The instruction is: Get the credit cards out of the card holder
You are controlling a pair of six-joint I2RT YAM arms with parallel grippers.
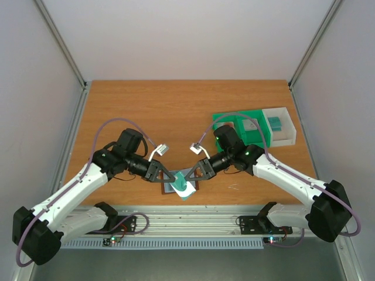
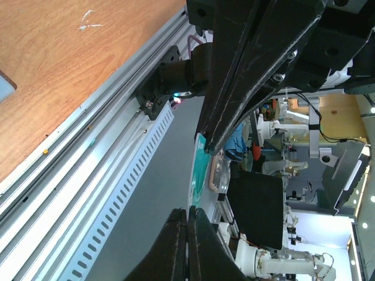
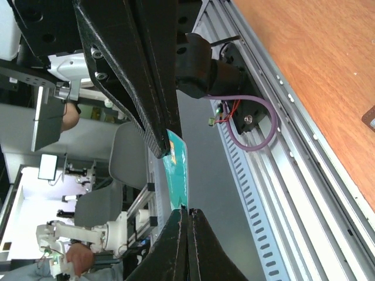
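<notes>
The brown card holder (image 1: 194, 184) lies open on the table near the front edge. Its corner shows in the right wrist view (image 3: 370, 117), and a blue-grey corner of it shows in the left wrist view (image 2: 6, 88). My two grippers meet just above it and hold a single credit card (image 1: 183, 190) between them, edge-on to both wrist cameras. My left gripper (image 1: 174, 182) (image 2: 188, 212) is shut on one end, where the teal card (image 2: 203, 170) and its pale edge (image 2: 217, 173) show. My right gripper (image 1: 189, 178) (image 3: 187, 212) is shut on the teal card (image 3: 179, 171) at the other end.
A green bin (image 1: 240, 126) and a white bin (image 1: 281, 133) with a teal card (image 1: 274, 122) in it stand at the back right. An aluminium rail (image 1: 193, 225) runs along the table's front edge, just below the grippers.
</notes>
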